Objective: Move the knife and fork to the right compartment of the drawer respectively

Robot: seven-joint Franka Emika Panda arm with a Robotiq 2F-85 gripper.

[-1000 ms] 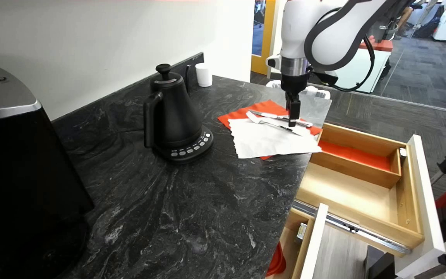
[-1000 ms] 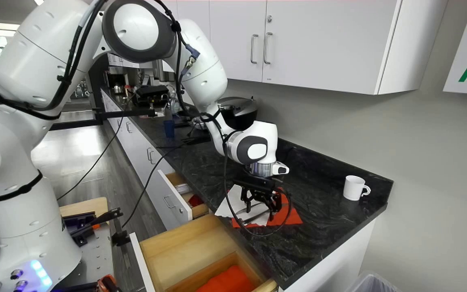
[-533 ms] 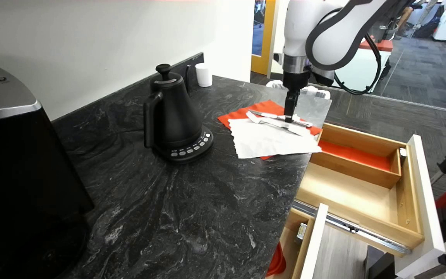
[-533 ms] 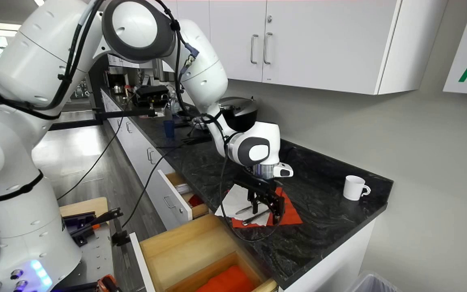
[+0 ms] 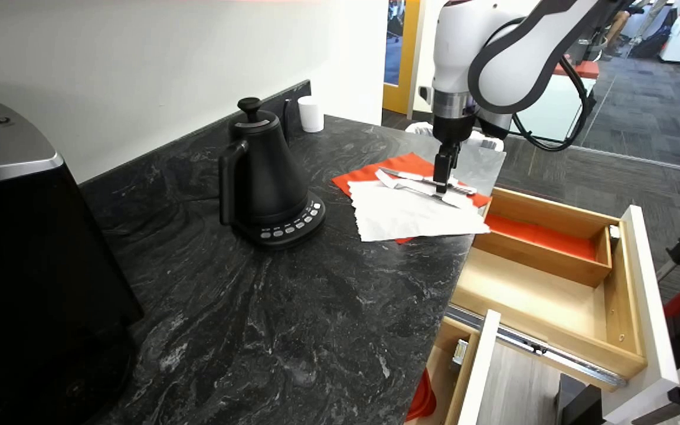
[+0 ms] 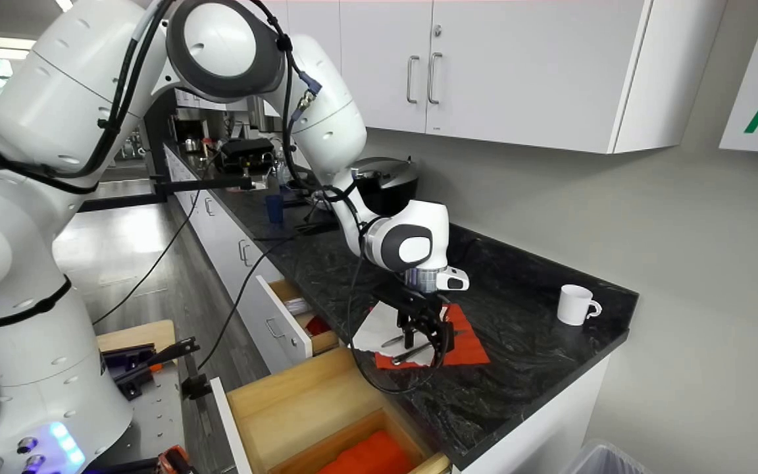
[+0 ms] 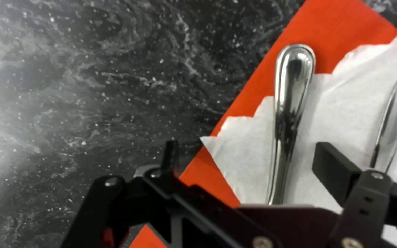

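The knife (image 5: 405, 174) and the fork (image 5: 398, 185) lie side by side on white paper over a red-orange napkin on the counter. In the wrist view the knife's rounded handle (image 7: 292, 79) passes between my open fingers. The fork's slimmer handle (image 7: 391, 124) lies beyond the right finger (image 7: 336, 168), which partly hides it. My gripper (image 7: 248, 155) points down over the cutlery and holds nothing; it shows in both exterior views (image 5: 443, 180) (image 6: 427, 338). The drawer (image 5: 535, 289) stands open beside the counter. Its right compartment (image 5: 540, 237) has a red-orange floor, also in an exterior view (image 6: 372, 454).
A black kettle (image 5: 266, 171) stands on the dark counter (image 5: 293, 330), with a white mug (image 6: 575, 305) near the wall. A neighbouring drawer (image 5: 440, 366) is partly open. A cable loop (image 6: 359, 368) hangs from the arm beside the gripper.
My gripper has shifted slightly and turned a little over the cutlery, first away, then back. Its fingers stay apart. The knife, fork and drawer have not moved.
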